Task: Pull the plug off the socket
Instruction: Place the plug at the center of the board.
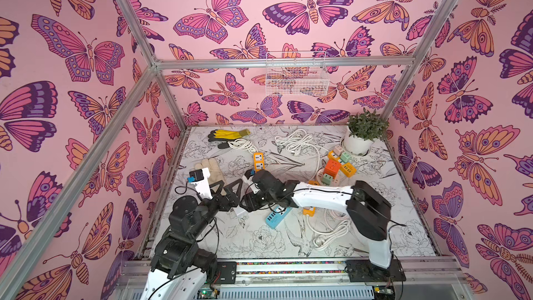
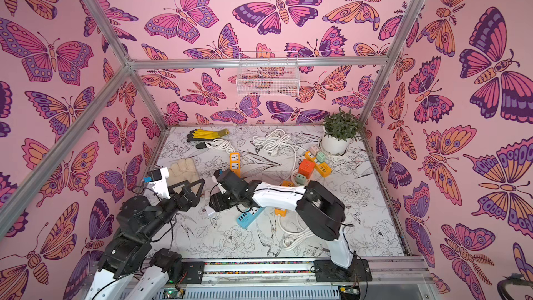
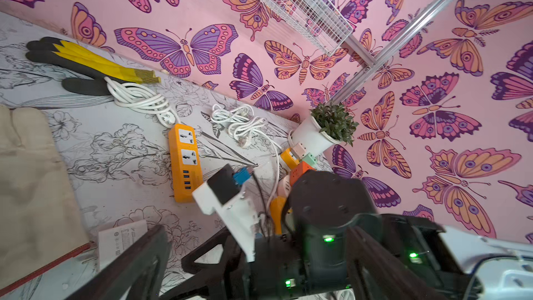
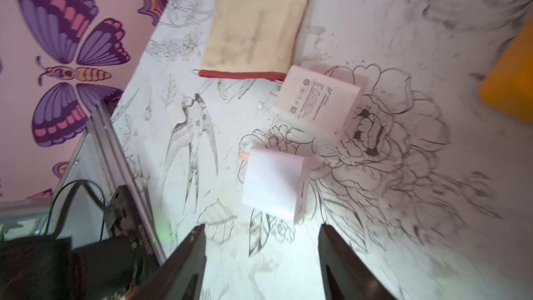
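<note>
The right pincer (image 4: 262,226) stands open with nothing between its dark fingers (image 4: 190,255). Just ahead of it, the white plug (image 4: 274,183) lies loose on the worktop (image 4: 418,255), touching neither finger, with its prongs pointing away. A second white plug (image 4: 317,96) lies beyond it, apart, its corner just beside the red hem of the beige glove (image 4: 259,15).

Bare worktop runs from the plug to the frame rail (image 4: 109,139) at the worktop's edge, and more lies open on the opposite side towards a blurred orange block (image 4: 510,82).

In a top view the blue socket strip (image 1: 277,216) lies partly under the right arm, near the plug. The left pincer (image 1: 229,181) is spread wide and holds nothing, hovering over the glove's cuff, close to the right wrist.
</note>
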`<state>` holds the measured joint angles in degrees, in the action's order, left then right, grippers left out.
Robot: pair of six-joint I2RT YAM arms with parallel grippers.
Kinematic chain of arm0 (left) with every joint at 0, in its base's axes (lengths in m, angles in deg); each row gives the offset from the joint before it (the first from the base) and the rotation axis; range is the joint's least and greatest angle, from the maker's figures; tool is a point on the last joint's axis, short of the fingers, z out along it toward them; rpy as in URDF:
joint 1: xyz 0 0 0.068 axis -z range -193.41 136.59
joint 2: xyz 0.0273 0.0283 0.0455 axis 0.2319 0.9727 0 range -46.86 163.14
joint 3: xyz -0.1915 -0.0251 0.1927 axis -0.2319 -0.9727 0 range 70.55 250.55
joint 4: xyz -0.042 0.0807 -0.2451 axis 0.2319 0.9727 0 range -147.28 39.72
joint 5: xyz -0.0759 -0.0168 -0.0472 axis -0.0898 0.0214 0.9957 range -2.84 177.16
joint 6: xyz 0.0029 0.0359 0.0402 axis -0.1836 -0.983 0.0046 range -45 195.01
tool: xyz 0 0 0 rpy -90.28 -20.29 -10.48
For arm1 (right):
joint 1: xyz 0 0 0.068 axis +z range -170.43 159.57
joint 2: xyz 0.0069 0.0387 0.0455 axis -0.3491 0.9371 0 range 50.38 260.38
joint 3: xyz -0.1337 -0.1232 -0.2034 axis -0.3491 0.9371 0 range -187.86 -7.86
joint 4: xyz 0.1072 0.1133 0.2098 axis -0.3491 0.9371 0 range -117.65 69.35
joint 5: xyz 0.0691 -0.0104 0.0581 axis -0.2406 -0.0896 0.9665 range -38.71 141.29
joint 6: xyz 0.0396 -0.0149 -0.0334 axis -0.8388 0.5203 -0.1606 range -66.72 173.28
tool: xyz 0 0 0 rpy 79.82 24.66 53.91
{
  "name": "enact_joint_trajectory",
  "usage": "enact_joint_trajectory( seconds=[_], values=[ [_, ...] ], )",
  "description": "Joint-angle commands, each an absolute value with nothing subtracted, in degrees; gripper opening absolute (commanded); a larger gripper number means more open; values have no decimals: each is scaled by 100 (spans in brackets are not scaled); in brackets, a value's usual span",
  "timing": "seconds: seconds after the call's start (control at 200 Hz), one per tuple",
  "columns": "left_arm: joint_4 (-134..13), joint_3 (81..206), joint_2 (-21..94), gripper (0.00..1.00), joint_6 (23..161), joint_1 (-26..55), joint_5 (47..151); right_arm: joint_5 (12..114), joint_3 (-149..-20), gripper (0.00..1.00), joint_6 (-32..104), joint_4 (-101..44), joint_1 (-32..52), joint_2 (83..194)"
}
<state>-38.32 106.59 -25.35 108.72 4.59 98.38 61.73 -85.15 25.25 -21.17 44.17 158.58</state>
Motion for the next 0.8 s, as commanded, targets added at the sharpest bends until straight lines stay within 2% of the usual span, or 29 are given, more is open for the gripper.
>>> enact_joint_trajectory(
  seconds=[0.0,0.23,0.345,0.476,0.631,0.791],
  values=[
    [-4407,10456,-2621,98,10904,426,10608,5397,-8028,66,3389,-1851,4450,14799],
    [-6012,9824,-2210,98,11472,459,12148,3736,-5839,65,4033,-2282,4422,12095],
    [-6271,9780,-1671,96,11576,714,12378,3436,-4726,82,4303,-2784,4276,10974],
    [-6343,9760,-986,96,11148,1562,11900,3307,-4018,100,4659,-2749,4119,10175],
    [-6366,9621,-140,96,10153,2781,10773,4215,-3441,99,4680,-2759,3389,9512],
    [-6572,9394,867,98,8887,3580,9652,4957,-3151,99,4556,-2745,2586,9165]
  ],
)
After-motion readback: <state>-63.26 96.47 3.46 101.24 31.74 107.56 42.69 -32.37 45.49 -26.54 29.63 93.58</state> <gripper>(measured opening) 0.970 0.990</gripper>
